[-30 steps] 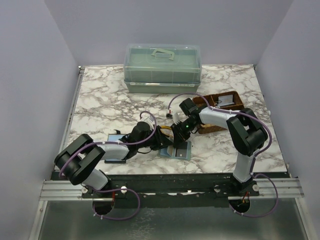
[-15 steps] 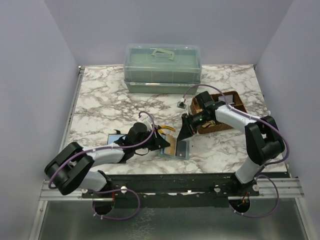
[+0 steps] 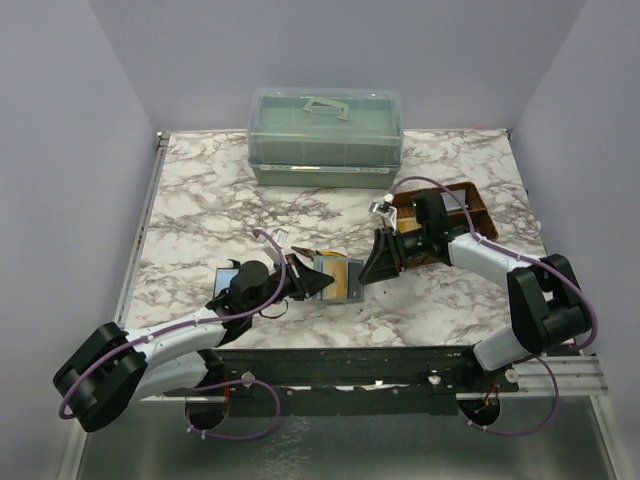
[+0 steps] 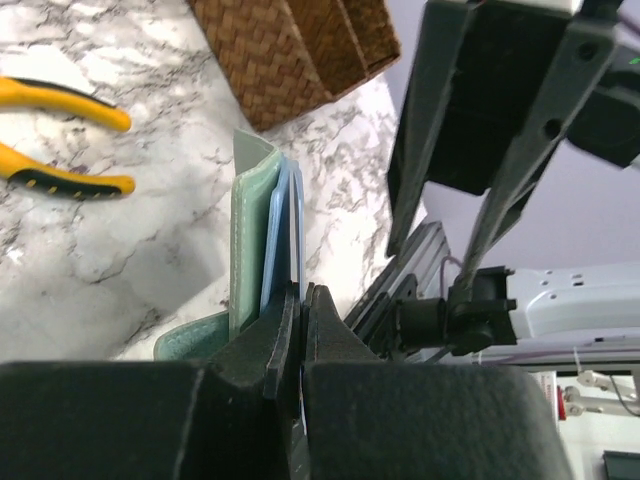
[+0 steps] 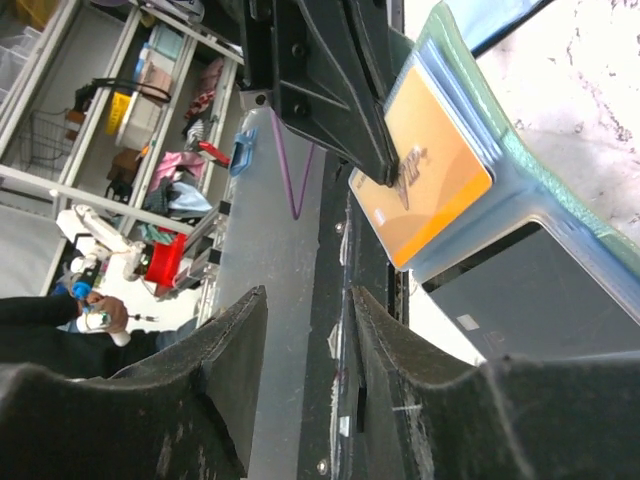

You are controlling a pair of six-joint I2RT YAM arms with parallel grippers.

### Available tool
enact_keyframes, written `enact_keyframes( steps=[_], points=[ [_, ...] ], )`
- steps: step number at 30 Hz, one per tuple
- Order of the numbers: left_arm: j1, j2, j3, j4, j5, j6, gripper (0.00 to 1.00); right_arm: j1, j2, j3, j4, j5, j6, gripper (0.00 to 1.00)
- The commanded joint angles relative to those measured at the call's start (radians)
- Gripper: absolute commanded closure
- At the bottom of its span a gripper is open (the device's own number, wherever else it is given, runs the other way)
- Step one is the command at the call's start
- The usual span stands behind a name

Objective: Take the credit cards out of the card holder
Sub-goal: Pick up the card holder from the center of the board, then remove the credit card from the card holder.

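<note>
marble table, card holder on edge in tightly closed left end effector, half-open empty right end effector just beside

No lettering can be read in any view. The orange credit card, in the front pocket of the card holder, bears a small dark scrawl near its middle. It is too blurred to make out.
</note>
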Motion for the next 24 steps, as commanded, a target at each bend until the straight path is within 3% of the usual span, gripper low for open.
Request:
enact_keyframes(
  steps=[1,10,14,19,24],
  points=[
    [-0.024,-0.026,-0.001,0.122,-0.075,-0.038,1.0,0.0,0.013,-0.04,0.254,-0.07,0.217,0.56],
    [-0.1,0.031,0.014,0.225,-0.169,-0.028,1.0,0.0,0.015,-0.132,0.526,-0.051,0.402,0.56],
    [-0.132,0.056,0.028,0.257,-0.21,-0.01,1.0,0.0,0.023,-0.145,0.57,-0.041,0.439,0.56],
    [-0.163,0.067,0.039,0.274,-0.251,0.006,1.0,0.0,0.017,-0.144,0.549,0.006,0.423,0.56],
    [-0.185,0.047,0.04,0.279,-0.306,0.025,1.0,0.0,0.006,-0.112,0.411,0.074,0.332,0.56]
  ],
)
